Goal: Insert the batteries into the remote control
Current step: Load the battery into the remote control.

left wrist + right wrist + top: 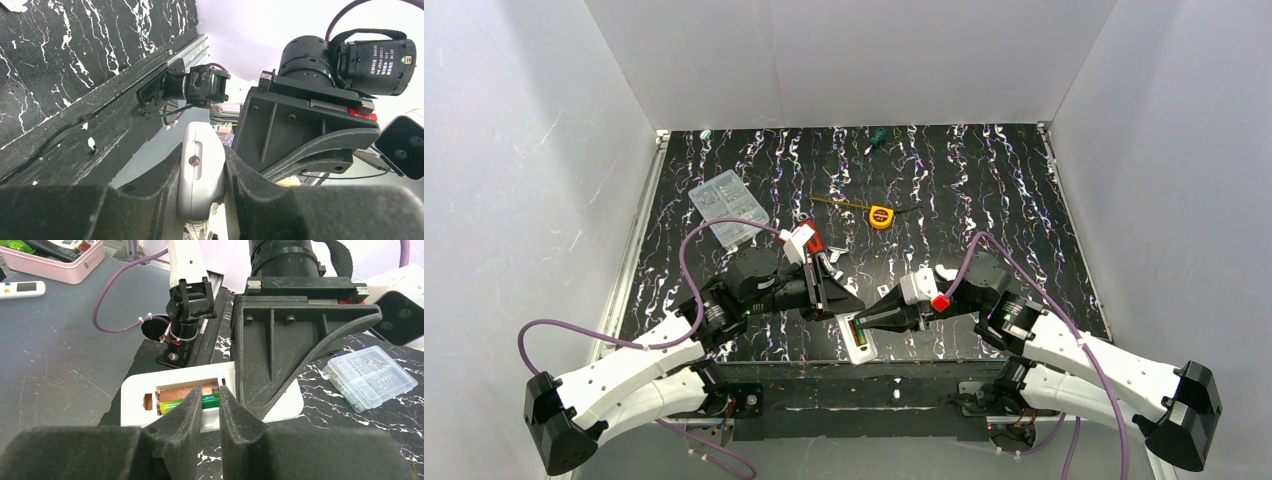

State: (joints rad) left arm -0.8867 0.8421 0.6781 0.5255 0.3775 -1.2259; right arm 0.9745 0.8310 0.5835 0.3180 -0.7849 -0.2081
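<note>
The white remote control (pixel 857 340) lies at the table's near edge, back side up, and my left gripper (pixel 846 303) is shut on it. In the left wrist view its rounded end (pixel 200 170) is clamped between the fingers. In the right wrist view the recessed bay of the remote (pixel 140 395) is open, with one green battery (pixel 210 401) lying in the nearer slot; the farther slot shows bare copper. My right gripper (pixel 210 390) has its tips at the bay over the battery, jaws a narrow gap apart with nothing between them. It also shows in the top view (pixel 866 322). Other batteries are out of view.
A clear plastic compartment box (pixel 727 207) lies at the back left, also in the right wrist view (pixel 370 377). A yellow tape measure (pixel 881 216) and a green screwdriver (pixel 877 137) lie farther back. Small metal pieces (pixel 836 253) sit behind the left gripper.
</note>
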